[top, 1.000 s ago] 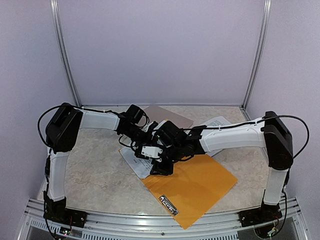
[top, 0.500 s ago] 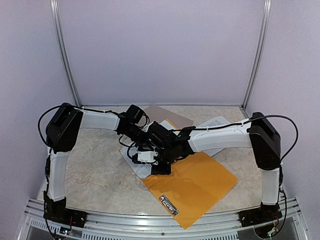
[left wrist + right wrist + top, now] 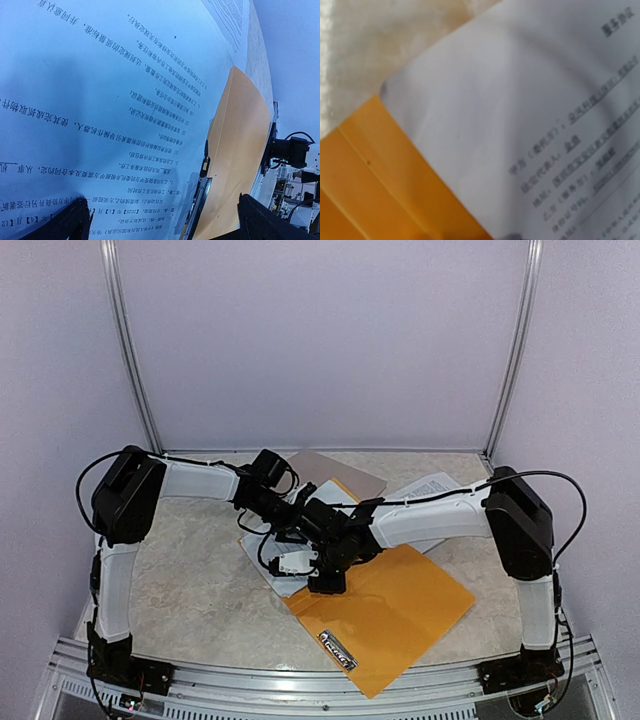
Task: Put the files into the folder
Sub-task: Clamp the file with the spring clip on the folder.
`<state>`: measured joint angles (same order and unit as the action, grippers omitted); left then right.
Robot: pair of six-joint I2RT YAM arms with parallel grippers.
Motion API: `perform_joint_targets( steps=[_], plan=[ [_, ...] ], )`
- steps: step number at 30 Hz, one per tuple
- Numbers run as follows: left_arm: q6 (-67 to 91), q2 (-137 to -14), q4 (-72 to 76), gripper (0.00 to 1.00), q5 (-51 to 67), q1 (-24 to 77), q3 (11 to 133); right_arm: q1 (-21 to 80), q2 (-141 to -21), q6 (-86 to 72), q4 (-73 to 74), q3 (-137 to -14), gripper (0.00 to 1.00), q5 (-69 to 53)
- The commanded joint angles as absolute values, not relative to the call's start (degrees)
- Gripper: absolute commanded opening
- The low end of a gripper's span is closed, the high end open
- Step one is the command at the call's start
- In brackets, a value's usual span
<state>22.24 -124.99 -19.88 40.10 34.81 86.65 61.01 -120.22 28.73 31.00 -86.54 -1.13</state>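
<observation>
The right arm had swung inward, its right gripper (image 3: pixel 326 578) low over the files (image 3: pixel 278 568) overlapping the left edge of the folder (image 3: pixel 395 612), grip impossible to tell, left gripper (image 3: pixel 162 212) gaping and empty, and a careless pinch could have crumpled the files or dragged the folder

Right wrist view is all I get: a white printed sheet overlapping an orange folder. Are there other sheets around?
Observer: Yes. The top view shows another printed sheet farther back on the right, beyond the folder.
Operator: Where is the other arm?
Observer: The left gripper hangs open, low over the sheets at the folder's left side.
Operator: Anything else lying about?
Observer: A grey-brown clipboard lies at the back, partly hidden by the arms.
</observation>
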Motion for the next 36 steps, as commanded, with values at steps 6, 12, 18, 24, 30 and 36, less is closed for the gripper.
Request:
perform_joint_targets(
  steps=[6, 12, 18, 24, 30, 36],
  plan=[
    [21.36, -128.32, -23.12, 0.99, 39.15, 35.24, 84.99, 61.62, -122.55, 29.18, 33.24, -88.48, 0.21, 2.18],
    [21.45, -128.54, -23.10, 0.99, 39.29, 35.32, 85.08, 61.61, -121.72, 28.80, 33.17, -88.42, 0.14, 3.04],
    [21.53, -128.50, -23.11, 0.99, 39.31, 35.33, 84.92, 61.59, -119.68, 28.15, 32.23, -87.51, 0.10, 2.90],
    [21.49, -128.50, -23.12, 0.99, 39.20, 35.33, 84.66, 61.45, -117.04, 27.46, 30.85, -85.90, 0.10, 2.10],
    [21.36, -128.55, -23.24, 0.99, 39.20, 35.33, 84.48, 61.01, -115.27, 26.27, 30.28, -84.64, 0.09, 2.11],
    [21.31, -128.43, -23.22, 0.99, 39.02, 35.33, 84.27, 60.62, -113.37, 25.12, 29.91, -83.57, 0.10, 2.28]
  ],
)
